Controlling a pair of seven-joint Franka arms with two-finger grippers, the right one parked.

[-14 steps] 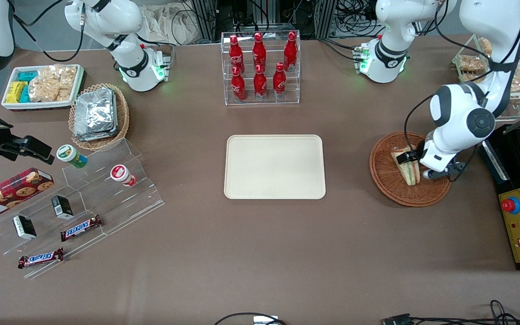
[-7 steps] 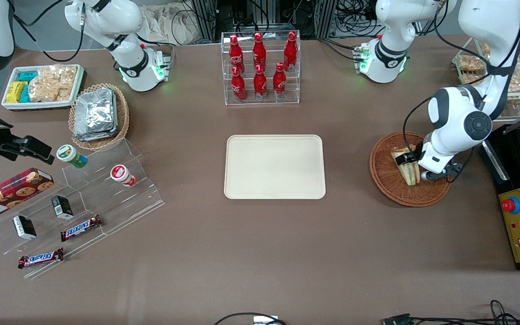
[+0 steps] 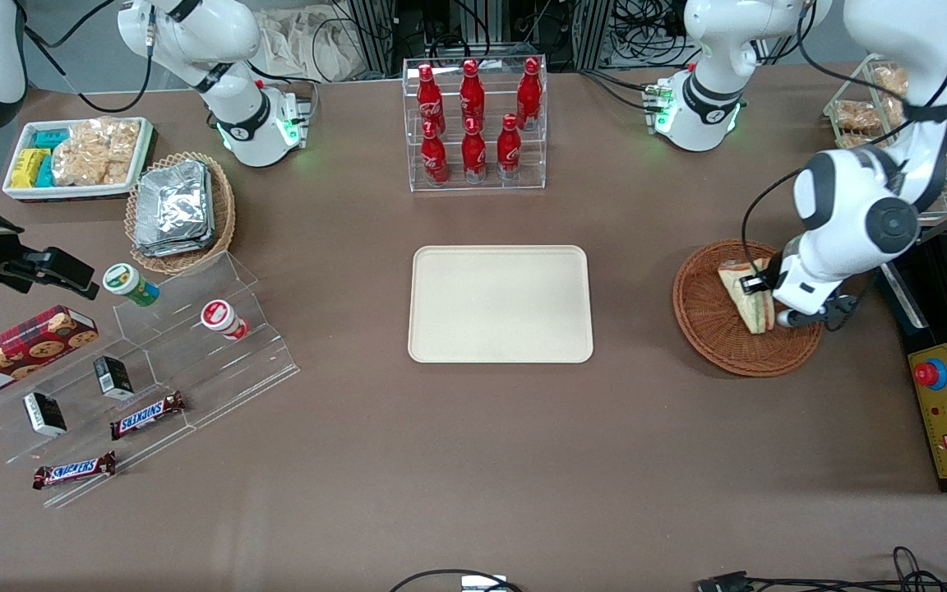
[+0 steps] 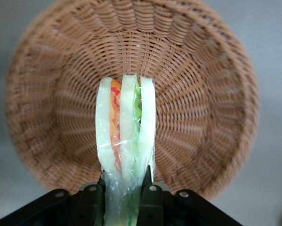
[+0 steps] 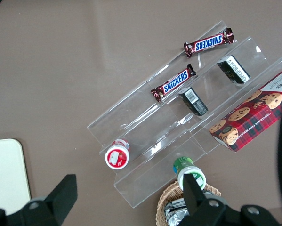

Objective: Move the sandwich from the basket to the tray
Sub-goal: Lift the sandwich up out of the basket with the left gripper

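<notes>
The sandwich point(image 3: 745, 294), a white-bread wedge with green and red-orange layers in clear wrap, rests in the reddish-brown wicker basket point(image 3: 708, 329) at the working arm's end of the table. My left gripper point(image 3: 761, 296) is closing on it. In the left wrist view the two fingers point(image 4: 90, 202) press the sandwich point(image 4: 126, 127) from both sides, and the basket point(image 4: 202, 94) lies below it. The cream-beige tray point(image 3: 500, 303) lies bare at the table's middle; a corner of the tray point(image 5: 4, 174) shows in the right wrist view.
A clear rack of red bottles point(image 3: 473, 123) stands farther from the camera than the tray. A black control box point(image 3: 946, 411) sits beside the basket. A tan basket of foil packs point(image 3: 177, 210), a white snack tray point(image 3: 75, 156) and a clear stepped shelf point(image 3: 161, 362) lie toward the parked arm's end.
My left gripper has risen a little and shifted slightly toward the control box. The sandwich still rests in the basket.
</notes>
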